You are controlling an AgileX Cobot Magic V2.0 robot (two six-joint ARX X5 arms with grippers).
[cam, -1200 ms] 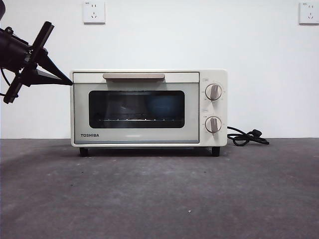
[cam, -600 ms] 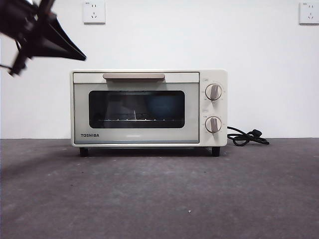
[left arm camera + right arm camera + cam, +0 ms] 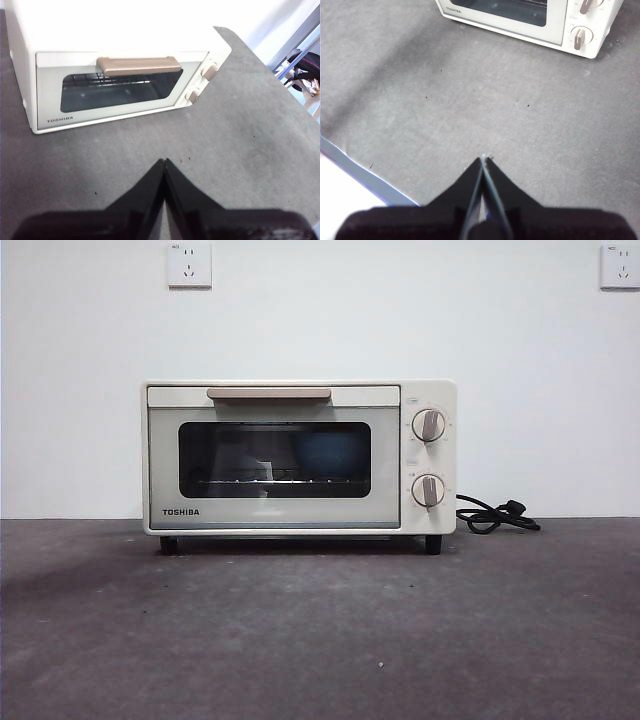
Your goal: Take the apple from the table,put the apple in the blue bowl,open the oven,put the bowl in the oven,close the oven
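The oven [image 3: 299, 457] stands at the back of the counter [image 3: 320, 630], its dark glass door shut. Through the glass, a bluish rounded shape on the rack looks like the blue bowl [image 3: 330, 453]; the apple cannot be seen. By that, the task seems all but finished. The oven is a stiff, fairly weighty box that should stay put; its beige bar handle [image 3: 268, 394] along the door's top edge is the place to take hold. The left gripper [image 3: 164, 161] hangs above the counter in front of the oven, jaws pressed together and holding nothing. The right gripper [image 3: 483, 158] waits farther off, jaws likewise closed. The counter is dark grey and matte. A black cord [image 3: 495, 515] trails beside the oven, and sockets [image 3: 189, 263] sit on the white wall.
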